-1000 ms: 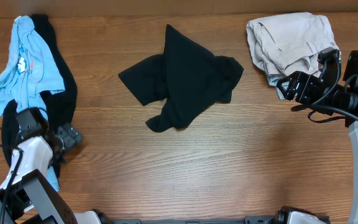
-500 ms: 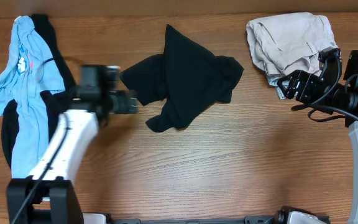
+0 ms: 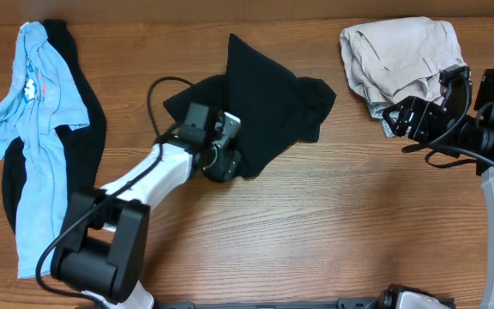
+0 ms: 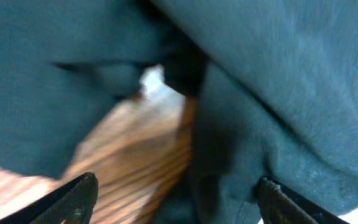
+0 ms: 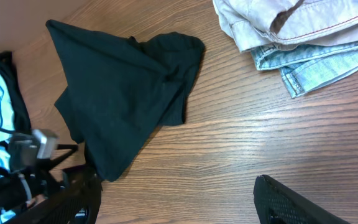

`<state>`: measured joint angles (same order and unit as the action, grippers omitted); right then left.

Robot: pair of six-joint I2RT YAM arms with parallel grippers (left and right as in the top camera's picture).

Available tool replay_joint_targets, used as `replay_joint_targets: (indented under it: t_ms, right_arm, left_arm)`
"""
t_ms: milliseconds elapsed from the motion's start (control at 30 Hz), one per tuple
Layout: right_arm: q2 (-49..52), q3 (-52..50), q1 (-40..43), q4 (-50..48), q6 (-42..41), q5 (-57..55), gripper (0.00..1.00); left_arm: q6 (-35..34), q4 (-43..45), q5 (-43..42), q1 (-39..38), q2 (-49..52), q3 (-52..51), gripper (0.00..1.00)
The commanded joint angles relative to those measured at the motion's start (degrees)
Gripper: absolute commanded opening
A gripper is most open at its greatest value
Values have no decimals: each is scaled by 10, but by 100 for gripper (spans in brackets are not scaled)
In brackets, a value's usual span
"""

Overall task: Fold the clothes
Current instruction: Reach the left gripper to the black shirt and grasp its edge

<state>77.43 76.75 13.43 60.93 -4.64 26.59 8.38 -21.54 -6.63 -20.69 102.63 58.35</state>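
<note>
A crumpled black garment (image 3: 260, 107) lies in the middle of the wooden table; it also shows in the right wrist view (image 5: 120, 93) and fills the left wrist view (image 4: 260, 93). My left gripper (image 3: 223, 161) is open at the garment's lower left edge, its fingers (image 4: 173, 199) spread around dark cloth and bare wood. My right gripper (image 3: 399, 120) is open and empty at the right, just below a beige and denim pile (image 3: 401, 60), with its fingers (image 5: 179, 202) over bare wood.
A light blue shirt (image 3: 37, 94) lies over a black garment (image 3: 88, 112) at the far left. The beige and denim pile also shows in the right wrist view (image 5: 297, 31). The left arm's cable (image 3: 157, 94) loops over the table.
My left arm has swung from the table's left front edge to the right, and its gripper now sits at the black garment's lower left edge. The right arm has not moved.
</note>
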Motion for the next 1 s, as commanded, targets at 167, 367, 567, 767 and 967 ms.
replay_joint_targets:
  t_ms: [167,367,567,767,967]
  right_arm:
    - [-2,5,2,-3,2,-2,82]
    - [-2,5,2,-3,2,-2,82]
    - [-2,5,1,-1,0,-2,82]
    - [-2,5,-10,7,0,7,81]
    - [-2,5,-64,4,0,6,81]
  left_arm:
    - [12,-13,8,-31,11,8,45]
    - [-18,-84,9,-27,2,29,4]
    - [-37,-301,13,-3,-26,217,4]
    - [-37,-451,13,9,-27,478,4]
    - [-37,-477,11,8,-27,622,4]
